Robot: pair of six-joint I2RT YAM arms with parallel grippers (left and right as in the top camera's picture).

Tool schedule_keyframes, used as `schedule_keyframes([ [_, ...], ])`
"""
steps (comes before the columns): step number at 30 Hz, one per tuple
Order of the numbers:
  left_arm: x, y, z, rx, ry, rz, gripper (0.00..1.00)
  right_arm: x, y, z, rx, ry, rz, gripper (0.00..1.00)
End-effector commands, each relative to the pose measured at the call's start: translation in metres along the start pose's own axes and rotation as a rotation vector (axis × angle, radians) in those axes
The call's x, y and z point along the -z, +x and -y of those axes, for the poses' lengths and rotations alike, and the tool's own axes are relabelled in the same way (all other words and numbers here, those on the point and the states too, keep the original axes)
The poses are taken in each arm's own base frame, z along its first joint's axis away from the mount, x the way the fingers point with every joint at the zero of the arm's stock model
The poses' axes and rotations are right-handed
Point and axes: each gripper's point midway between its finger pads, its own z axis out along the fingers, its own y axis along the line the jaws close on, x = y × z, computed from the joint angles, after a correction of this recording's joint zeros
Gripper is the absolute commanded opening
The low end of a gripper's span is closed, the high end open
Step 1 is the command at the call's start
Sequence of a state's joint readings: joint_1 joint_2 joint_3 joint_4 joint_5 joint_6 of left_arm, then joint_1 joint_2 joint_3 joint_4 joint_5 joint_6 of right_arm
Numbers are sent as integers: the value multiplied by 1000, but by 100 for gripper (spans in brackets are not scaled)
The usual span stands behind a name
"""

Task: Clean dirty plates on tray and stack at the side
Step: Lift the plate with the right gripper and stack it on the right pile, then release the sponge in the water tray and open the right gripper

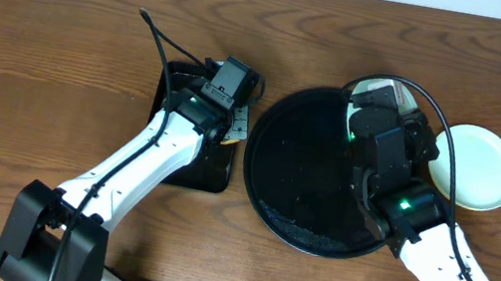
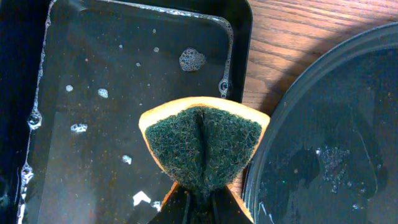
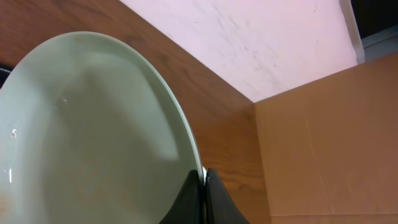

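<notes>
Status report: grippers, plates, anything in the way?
Left gripper shut on sponge over small tray. Right gripper shut on pale green plate at rim. Second plate beside round tray. Nothing blocking.

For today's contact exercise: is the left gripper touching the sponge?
Touching. The left wrist view shows the sponge folded and pinched between the jaws of the left gripper.

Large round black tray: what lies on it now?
On the large round black tray only soapy residue shows. The right gripper, shut on a pale blue-green plate, and its arm cover the right part.
</notes>
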State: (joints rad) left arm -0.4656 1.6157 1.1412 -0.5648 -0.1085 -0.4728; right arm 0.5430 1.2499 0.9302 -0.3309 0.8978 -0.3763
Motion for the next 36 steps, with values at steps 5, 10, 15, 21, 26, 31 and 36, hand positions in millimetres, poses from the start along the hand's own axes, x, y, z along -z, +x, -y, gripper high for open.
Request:
schedule_keyframes([
  [5, -1, 0, -5, -5, -19, 4, 8, -6, 3, 3, -111, -15, -13, 1],
  [10, -2, -3, -12, -23, -42, 14, 8, -36, 40, 10, -393, -38, -149, 1],
  [15, -2, -18, -44, 9, -153, 63, 8, -71, 104, 24, -701, -28, -361, 1],
  [21, -10, -35, -71, -43, -169, 67, 8, -93, 168, 54, -957, 16, -518, 1],
  [26, -26, -31, -59, -175, -29, 5, 8, -98, 201, 78, -1046, 77, -566, 1],
  [31, -43, -25, -60, -190, -29, -29, 8, -101, 222, 86, -1073, 117, -610, 2],
  [36, -47, -22, -61, -191, -33, -42, 28, -108, 225, 87, -1083, 122, -609, 20],
])
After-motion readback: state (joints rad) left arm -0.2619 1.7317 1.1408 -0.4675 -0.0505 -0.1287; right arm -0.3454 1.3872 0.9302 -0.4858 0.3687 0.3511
